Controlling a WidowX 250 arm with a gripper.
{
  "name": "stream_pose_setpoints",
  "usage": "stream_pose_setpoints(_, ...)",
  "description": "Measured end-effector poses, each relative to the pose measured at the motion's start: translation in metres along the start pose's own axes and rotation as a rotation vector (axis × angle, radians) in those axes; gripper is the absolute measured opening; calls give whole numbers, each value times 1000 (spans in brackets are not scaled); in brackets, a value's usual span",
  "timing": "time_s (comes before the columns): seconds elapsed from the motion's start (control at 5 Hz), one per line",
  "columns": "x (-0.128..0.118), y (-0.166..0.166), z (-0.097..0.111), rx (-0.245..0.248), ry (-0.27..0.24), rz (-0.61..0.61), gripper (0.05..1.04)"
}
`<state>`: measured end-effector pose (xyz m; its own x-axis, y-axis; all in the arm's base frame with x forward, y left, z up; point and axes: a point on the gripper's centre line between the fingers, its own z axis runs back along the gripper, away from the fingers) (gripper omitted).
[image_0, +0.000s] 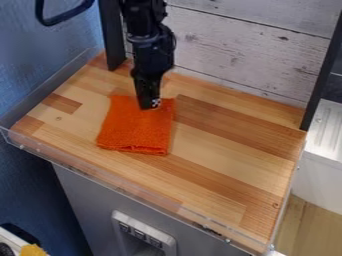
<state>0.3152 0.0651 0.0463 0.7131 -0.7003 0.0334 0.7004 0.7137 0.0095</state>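
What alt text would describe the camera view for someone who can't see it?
A black gripper hangs down at the far part of an orange cloth, which lies on a wooden tabletop. Behind stand whitish wooden boards.

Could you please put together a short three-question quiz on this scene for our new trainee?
1. Multiple choice: What colour is the cloth on the wooden top?
a) green
b) orange
c) white

2. True or false: The pincer is at the end of the cloth nearer the planked wall.

3. Fill in the missing word: The low guard along the front edge of the wooden top is made of a ______ material, so you can see through it.

Key: 1 b; 2 true; 3 transparent
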Motion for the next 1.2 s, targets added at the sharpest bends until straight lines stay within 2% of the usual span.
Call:
stream_pose_setpoints(0.4,2,1,-6,14,-16,-81,62)
stream_pose_setpoints(0.8,-6,1,-29,-46,-8,-98,62)
stream_pose_setpoints(1.0,-6,5,-31,-71,0,-105,62)
stream_pose_setpoints(1.2,-5,9,-35,-83,11,-35,62)
